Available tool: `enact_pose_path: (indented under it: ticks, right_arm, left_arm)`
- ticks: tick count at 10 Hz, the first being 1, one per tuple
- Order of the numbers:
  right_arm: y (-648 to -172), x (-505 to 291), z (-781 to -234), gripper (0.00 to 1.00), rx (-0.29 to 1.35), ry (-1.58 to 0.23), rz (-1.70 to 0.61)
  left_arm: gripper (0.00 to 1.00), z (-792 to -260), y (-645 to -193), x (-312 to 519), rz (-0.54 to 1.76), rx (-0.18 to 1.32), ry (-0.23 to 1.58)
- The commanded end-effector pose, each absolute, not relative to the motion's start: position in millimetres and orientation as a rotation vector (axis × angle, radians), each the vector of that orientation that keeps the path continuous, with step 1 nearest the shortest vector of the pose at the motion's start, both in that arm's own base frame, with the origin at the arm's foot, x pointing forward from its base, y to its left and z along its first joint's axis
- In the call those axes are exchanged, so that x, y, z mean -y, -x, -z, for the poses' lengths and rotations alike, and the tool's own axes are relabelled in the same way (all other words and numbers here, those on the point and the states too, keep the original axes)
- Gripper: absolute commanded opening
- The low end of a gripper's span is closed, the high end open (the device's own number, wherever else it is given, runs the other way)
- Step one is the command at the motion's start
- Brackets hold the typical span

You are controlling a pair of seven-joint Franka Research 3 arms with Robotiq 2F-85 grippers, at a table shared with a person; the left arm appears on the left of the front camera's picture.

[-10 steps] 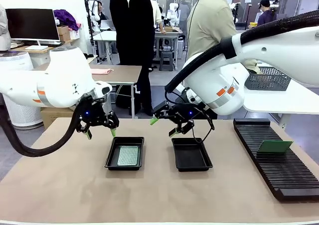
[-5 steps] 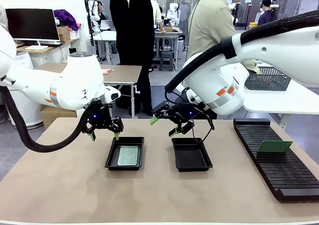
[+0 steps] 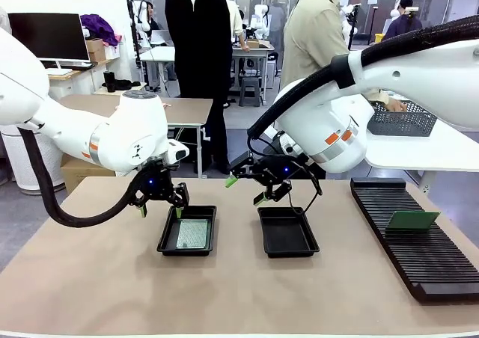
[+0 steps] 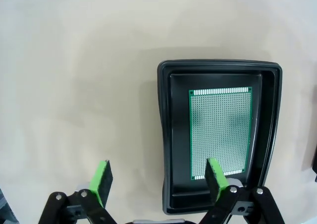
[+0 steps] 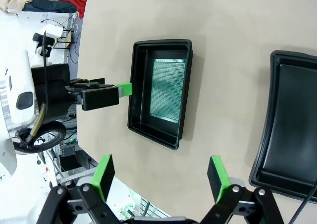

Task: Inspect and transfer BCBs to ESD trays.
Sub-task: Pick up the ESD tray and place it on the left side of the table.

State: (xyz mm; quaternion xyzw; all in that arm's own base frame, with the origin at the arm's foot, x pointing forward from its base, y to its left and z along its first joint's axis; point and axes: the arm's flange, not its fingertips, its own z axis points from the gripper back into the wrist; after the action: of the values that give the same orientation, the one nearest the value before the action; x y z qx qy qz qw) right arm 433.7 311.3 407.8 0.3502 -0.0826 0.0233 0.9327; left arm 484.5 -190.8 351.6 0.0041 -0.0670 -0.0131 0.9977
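My left pincer [image 3: 161, 206] gapes empty over the far-left corner of the tray [image 3: 164, 240] holding a board [image 3: 192, 234]; right pincer [image 3: 245, 191] gapes empty too.

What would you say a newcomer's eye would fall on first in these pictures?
The green BCB lying flat in the left ESD tray, the left gripper over its edge, jaws open. Beside it the right ESD tray sits empty near the right gripper; another BCB rests on the black rack.
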Motion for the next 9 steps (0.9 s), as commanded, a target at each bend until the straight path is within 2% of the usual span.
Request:
enact_pose_path:
  ticks: [1,9]
  right_arm:
    - [-434.8,-314.2,-408.5,1.00,0.160,-0.704,-0.034]
    - [-434.8,-314.2,-408.5,1.00,0.160,-0.704,-0.034]
  left_arm:
    - [1.00,-346.2,-492.5,199.3,0.011,0.145,-0.029]
    - [1.00,-320.7,-508.6,197.0,-0.009,0.110,-0.043]
